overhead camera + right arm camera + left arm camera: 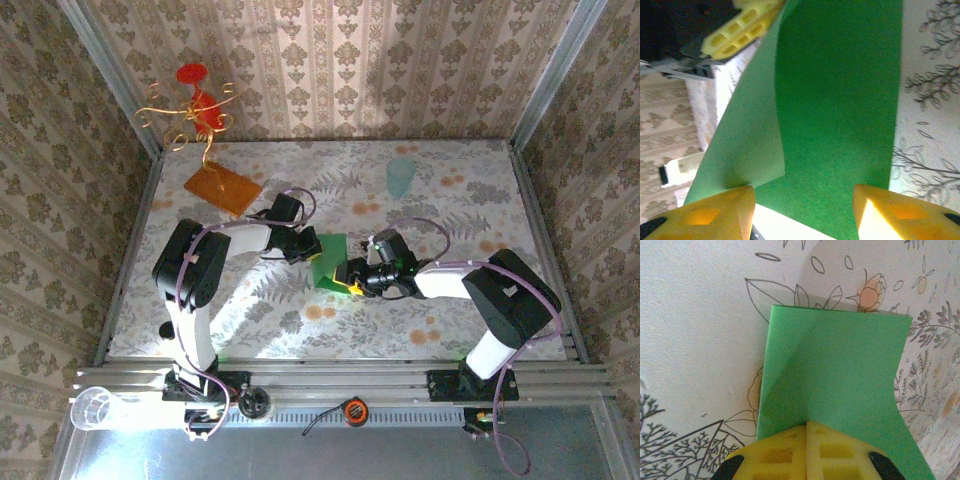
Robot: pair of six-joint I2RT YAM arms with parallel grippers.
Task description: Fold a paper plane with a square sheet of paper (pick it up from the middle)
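left claw (806,452) pinches paper sheet (840,365) at edge

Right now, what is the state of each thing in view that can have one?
green paper sheet: partly folded, diagonal crease, one flap curling up, not yet a plane.
left pincer: shut on the sheet's edge.
right pincer: open, straddling the sheet.
pale blue translucent cup: upright, apart from the sheet.
orange-brown flat board: lying flat, no pincer on it.
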